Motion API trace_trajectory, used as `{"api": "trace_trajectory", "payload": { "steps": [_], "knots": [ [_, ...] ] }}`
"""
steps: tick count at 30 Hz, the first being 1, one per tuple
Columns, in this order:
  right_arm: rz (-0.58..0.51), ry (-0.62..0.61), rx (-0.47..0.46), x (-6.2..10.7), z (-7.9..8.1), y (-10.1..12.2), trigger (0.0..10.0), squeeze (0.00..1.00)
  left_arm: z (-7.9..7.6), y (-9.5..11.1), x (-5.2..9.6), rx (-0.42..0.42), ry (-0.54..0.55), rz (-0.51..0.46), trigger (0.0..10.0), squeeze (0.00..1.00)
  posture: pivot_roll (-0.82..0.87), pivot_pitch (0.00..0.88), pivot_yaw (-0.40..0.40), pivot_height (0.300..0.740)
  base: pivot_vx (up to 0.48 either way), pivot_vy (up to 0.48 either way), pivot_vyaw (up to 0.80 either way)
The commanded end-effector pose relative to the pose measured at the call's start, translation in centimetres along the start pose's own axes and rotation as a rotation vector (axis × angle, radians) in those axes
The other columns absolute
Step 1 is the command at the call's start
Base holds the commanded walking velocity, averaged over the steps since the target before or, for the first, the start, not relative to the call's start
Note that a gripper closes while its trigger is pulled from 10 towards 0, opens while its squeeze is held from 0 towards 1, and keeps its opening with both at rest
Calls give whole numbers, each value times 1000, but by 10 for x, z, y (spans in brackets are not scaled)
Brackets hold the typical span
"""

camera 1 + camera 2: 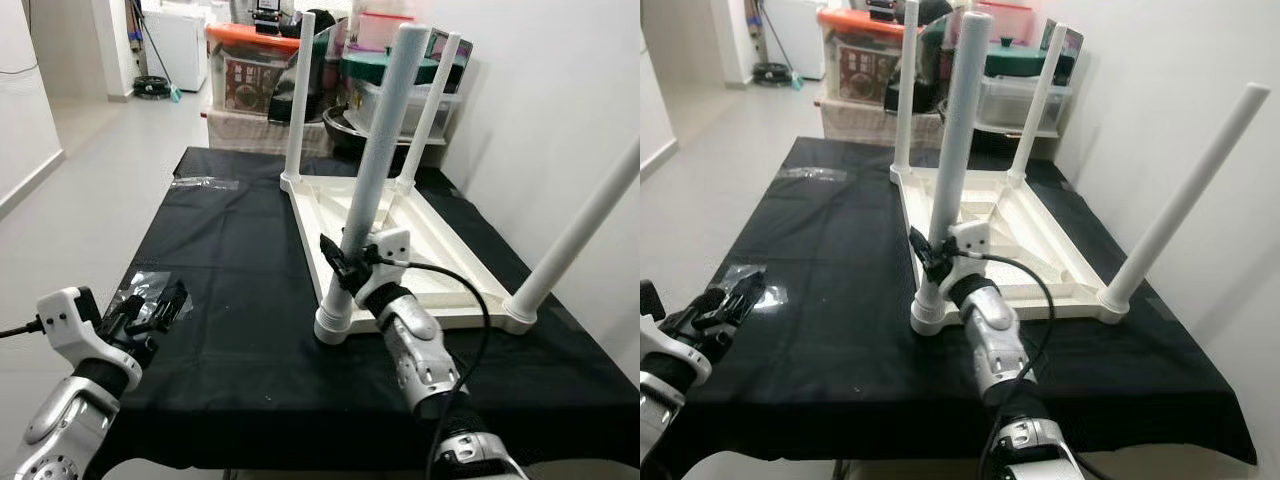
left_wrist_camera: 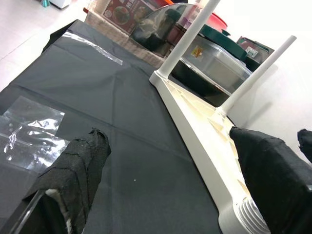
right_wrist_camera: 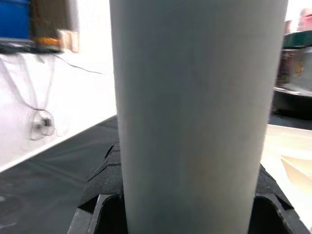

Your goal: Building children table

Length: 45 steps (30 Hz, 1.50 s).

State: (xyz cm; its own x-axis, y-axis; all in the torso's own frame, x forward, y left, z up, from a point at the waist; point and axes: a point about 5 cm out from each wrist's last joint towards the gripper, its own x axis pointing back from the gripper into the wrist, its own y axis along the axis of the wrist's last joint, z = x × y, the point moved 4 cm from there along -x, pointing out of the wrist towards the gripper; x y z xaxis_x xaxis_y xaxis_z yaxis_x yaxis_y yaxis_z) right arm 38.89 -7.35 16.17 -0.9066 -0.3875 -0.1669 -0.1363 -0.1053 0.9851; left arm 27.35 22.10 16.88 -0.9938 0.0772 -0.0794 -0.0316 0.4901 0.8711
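The right arm reaches forward and up from the near edge of the black-covered table (image 1: pixel 230 330), its right gripper (image 1: pixel 343 262) pinching the near leg (image 1: pixel 378 160) of the upturned white children's table (image 1: pixel 400 250) low down, just above the threaded collar where that leg meets the tabletop corner. In the right wrist view the leg (image 3: pixel 197 112) fills the space between the black fingers (image 3: pixel 102 170), which press against it on both sides. Three more legs stand up beyond and to the right of that gripper, the far-right one cut off at the frame edge. The left arm is bent low at the table's near left corner, its left gripper (image 1: pixel 160 305) spread open and hovering just over some clear plastic lying flat on the cloth. Storage boxes (image 1: pixel 260 60) are stacked beyond the table.
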Motion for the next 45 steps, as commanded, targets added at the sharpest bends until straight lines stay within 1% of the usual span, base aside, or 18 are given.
{"api": "trace_trajectory", "payload": {
  "steps": [1, 2, 3, 8, 10, 17, 19, 20, 21, 23, 24, 25, 28, 29, 34, 37, 42, 45],
  "knots": [
    [128, -121, 23, 11, -14, -30, 10000, 0, 2, -5, -2, 8, 8, 20, 10000, 0, 88, 0, -117, 740, 0, 0, 0],
    [128, -121, 23, 11, -14, -30, 10000, 0, 2, -5, -2, 8, 8, 20, 10000, 0, 88, 0, -117, 740, 0, 0, 0],
    [147, -187, 32, 13, -21, -33, 10000, 0, 1, -5, -1, 10, 10, 19, 10000, 0, 93, 0, -120, 740, 0, 0, 0],
    [184, -290, 60, 15, -31, -37, 10000, 0, 2, -5, 0, 10, 14, 19, 10000, 0, 97, 0, -120, 740, 0, 0, 0],
    [194, -382, 69, 16, -40, -35, 10000, 0, 4, -2, 0, 6, 20, 15, 10000, 0, 101, 0, -119, 740, 0, 0, 0],
    [187, -488, 72, 20, -50, -31, 10000, 0, 6, -1, 0, -2, 28, 10, 10000, 0, 103, 0, -117, 740, 0, 0, 0],
    [187, -488, 72, 20, -50, -31, 10000, 0, 6, -1, 0, -2, 28, 10, 10000, 0, 103, 0, -117, 740, 0, 0, 0],
    [199, -554, 51, 22, -59, -33, 10000, 0, 8, -1, -1, -7, 39, 10, 10000, 0, 107, 0, -118, 740, 0, 0, 0],
    [199, -554, 51, 22, -59, -33, 10000, 0, 8, -1, -1, -7, 39, 10, 10000, 0, 107, 0, -118, 740, 0, 0, 0],
    [249, -710, -32, 33, -84, -44, 10000, 0, 10, -2, -1, -12, 61, 9, 10000, 0, 108, 0, -118, 740, 0, 0, 0],
    [249, -710, -32, 33, -84, -44, 10000, 0, 10, -2, -1, -12, 61, 9, 10000, 0, 108, 0, -118, 740, 0, 0, 0],
    [263, -774, -71, 39, -95, -48, 10000, 0, 12, -2, -1, -14, 68, 8, 10000, 0, 108, 0, -118, 740, 0, 0, 0],
    [272, -822, -87, 44, -102, -50, 10000, 0, 13, -1, -1, -14, 73, 7, 10000, 0, 108, 0, -118, 740, 0, 0, 0],
    [254, -890, -85, 51, -114, -47, 10000, 0, 16, -1, -1, -17, 87, 7, 10000, 0, 106, 0, -114, 740, 0, 0, 0],
    [209, -899, -33, 53, -114, -40, 10000, 0, 17, -2, -2, -19, 90, 10, 10000, 0, 101, 0, -109, 740, 0, 0, 0],
    [170, -867, 25, 51, -108, -35, 10000, 0, 18, -2, -2, -22, 95, 13, 10000, 0, 102, 0, -108, 740, 0, 0, 0],
    [154, -862, 42, 51, -108, -34, 10000, 0, 19, -2, -2, -23, 98, 13, 10000, 0, 103, 0, -108, 740, 0, 0, 0],
    [93, -843, 97, 48, -109, -23, 10000, 0, 21, -2, -3, -27, 107, 13, 10000, 0, 105, 0, -106, 740, 0, 0, 0]
  ]
}}
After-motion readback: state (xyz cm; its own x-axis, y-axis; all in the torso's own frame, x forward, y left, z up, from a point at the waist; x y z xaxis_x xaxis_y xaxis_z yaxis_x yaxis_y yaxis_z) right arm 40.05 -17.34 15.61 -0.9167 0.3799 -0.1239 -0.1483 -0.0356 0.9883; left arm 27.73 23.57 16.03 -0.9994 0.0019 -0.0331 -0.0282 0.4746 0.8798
